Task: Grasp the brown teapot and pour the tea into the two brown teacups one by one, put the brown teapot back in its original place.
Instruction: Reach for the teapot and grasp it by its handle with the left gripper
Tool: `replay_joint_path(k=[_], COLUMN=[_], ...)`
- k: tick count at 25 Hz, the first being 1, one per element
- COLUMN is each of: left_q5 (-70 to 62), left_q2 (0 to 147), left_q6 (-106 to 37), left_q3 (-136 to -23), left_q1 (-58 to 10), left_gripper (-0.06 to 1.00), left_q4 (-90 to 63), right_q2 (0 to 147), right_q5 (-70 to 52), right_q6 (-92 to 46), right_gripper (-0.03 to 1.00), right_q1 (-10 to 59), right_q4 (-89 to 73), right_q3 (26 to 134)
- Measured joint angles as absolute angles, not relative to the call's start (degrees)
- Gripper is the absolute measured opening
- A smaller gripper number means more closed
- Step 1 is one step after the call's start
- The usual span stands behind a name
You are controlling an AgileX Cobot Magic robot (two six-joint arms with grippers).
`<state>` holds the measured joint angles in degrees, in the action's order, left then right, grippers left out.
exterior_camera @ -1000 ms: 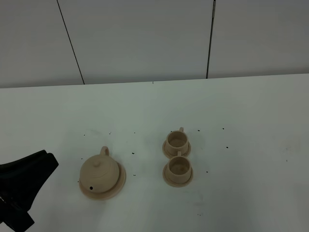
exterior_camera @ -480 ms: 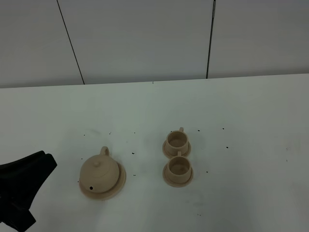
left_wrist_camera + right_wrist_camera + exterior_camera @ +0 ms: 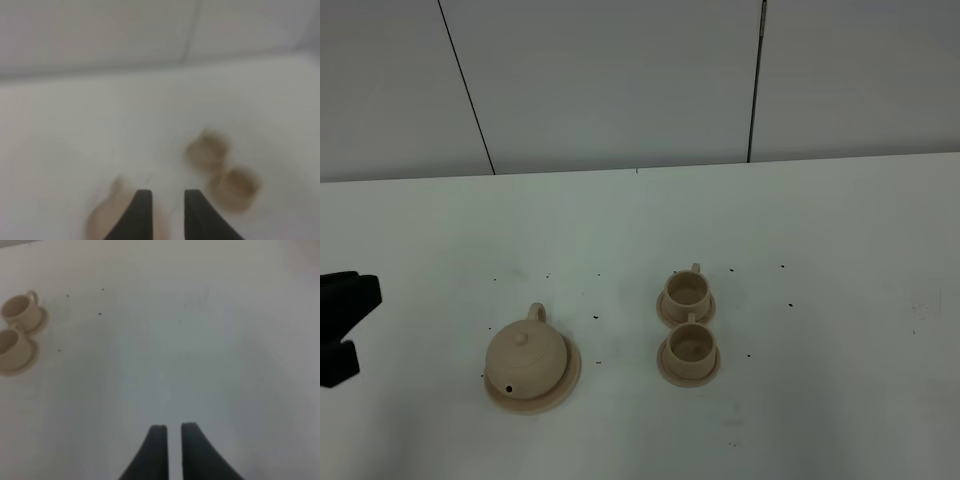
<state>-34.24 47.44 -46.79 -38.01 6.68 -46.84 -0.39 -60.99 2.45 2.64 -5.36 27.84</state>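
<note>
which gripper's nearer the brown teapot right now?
Left. The left gripper points at the brown teapot from the high view's left edge. The right gripper sits off past the two brown teacups, outside the high view.

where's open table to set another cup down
The table is bare right of the two teacups, and across the strip behind everything up to the wall. Narrowest: the gap between the two teacups, which sit nearly touching.

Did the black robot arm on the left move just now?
Yes. In the high view the left gripper has pulled back toward the left edge, farther from the brown teapot, which has not moved.
</note>
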Motion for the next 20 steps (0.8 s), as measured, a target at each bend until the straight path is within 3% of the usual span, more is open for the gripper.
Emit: replay_joint_path(k=[5, 13, 20], left_q5=[-38.6, -45.3, -48.6], left_q2=[60.8, 79.6, 89.7], left_q6=[-33.6, -36.4, -41.7], left_q3=[-50.6, -66.5, -74.0], left_q1=[6.7, 6.7, 6.7], left_gripper=[0.23, 0.23, 0.23], left_q4=[-27.2, -26.6, -29.7], right_q2=[-0.4, -0.4, -0.4], right_q5=[-61.0, -61.0, -61.0], right_q6=[2.5, 2.6, 2.6], right_gripper=[0.07, 0.08, 0.09], right_q1=[2.6, 2.6, 2.6], right_q4=[-5.4, -5.5, -5.5], right_q3=[27.8, 27.8, 27.8])
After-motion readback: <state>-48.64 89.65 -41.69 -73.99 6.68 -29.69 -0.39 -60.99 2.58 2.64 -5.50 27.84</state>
